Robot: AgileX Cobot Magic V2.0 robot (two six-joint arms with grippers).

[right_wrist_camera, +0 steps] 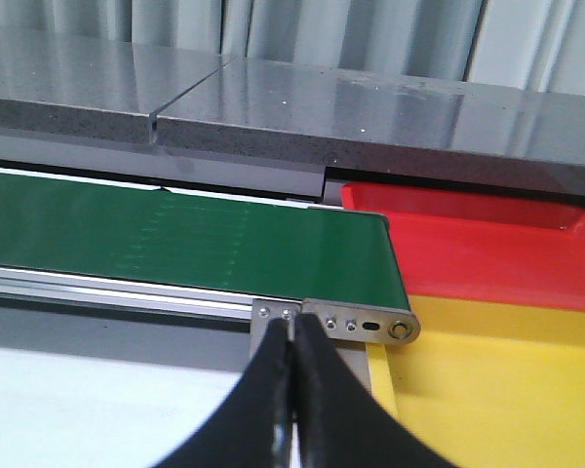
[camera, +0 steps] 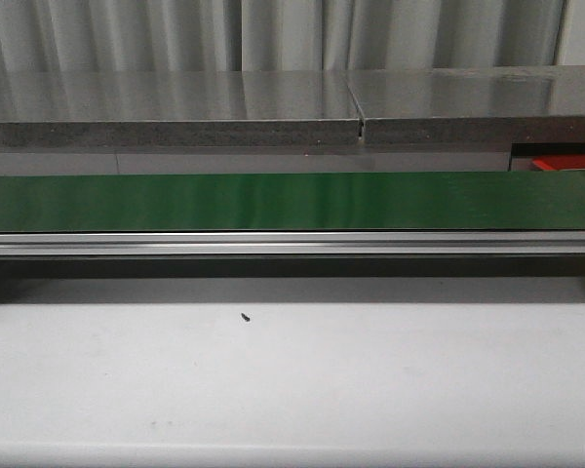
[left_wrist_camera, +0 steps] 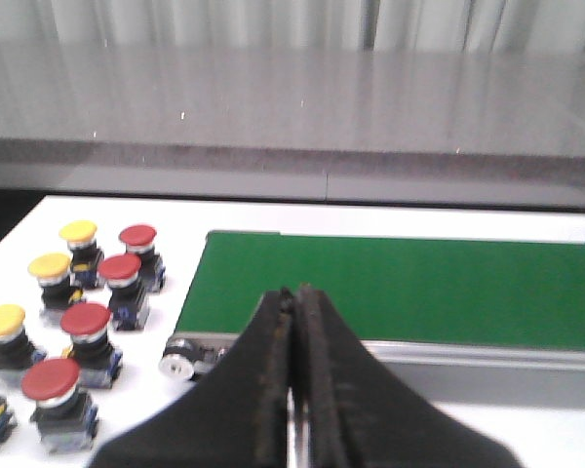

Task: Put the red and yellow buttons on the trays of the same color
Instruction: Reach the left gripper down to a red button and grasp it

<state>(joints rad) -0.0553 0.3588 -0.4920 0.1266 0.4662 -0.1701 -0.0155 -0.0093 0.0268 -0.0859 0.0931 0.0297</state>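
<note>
Glossy green belt (camera: 292, 201), brushed-metal rail (camera: 292, 244)
</note>
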